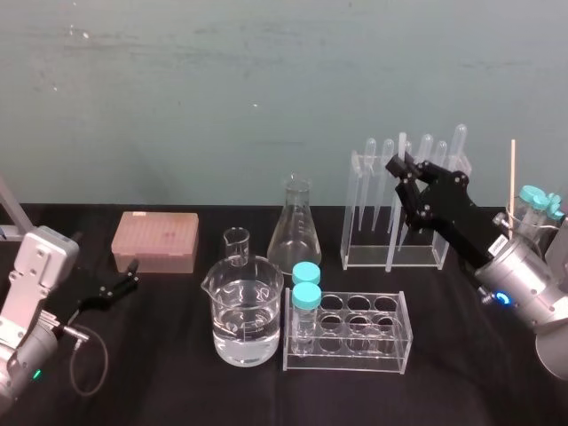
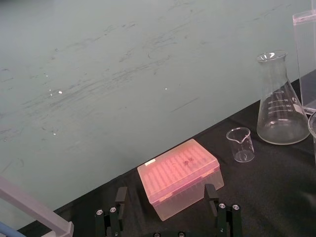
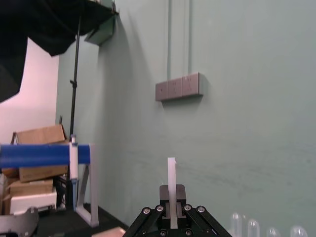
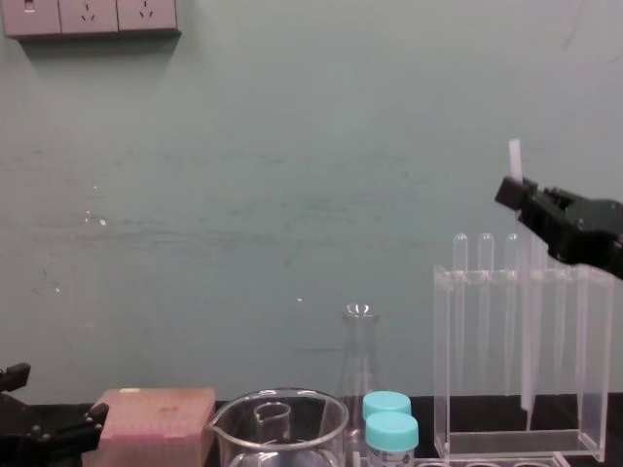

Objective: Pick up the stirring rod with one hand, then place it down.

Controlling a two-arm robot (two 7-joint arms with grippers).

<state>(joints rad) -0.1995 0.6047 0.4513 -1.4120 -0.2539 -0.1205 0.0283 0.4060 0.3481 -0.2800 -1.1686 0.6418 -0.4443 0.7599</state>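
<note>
The stirring rod (image 4: 527, 321) is a thin translucent-white stick held nearly upright, with its lower end hanging just in front of the clear rack (image 4: 516, 443). My right gripper (image 4: 516, 193) is shut on it near its top, and a short piece sticks out above the fingers. In the right wrist view the stirring rod (image 3: 171, 177) stands pinched between the two black fingers. From the head view the right gripper (image 1: 404, 170) hovers at the clear rack (image 1: 390, 257), back right. My left gripper (image 1: 126, 286) rests low at the left, open, its fingers (image 2: 121, 196) apart with nothing between them.
A pink tip box (image 1: 155, 240) sits at the back left. A large beaker (image 1: 246, 311), a small beaker (image 1: 236, 244) and a conical flask (image 1: 295, 232) stand in the middle. A tube rack (image 1: 355, 342) holds two blue-capped tubes. Bulb-topped pipettes (image 1: 424, 151) stand in the clear rack.
</note>
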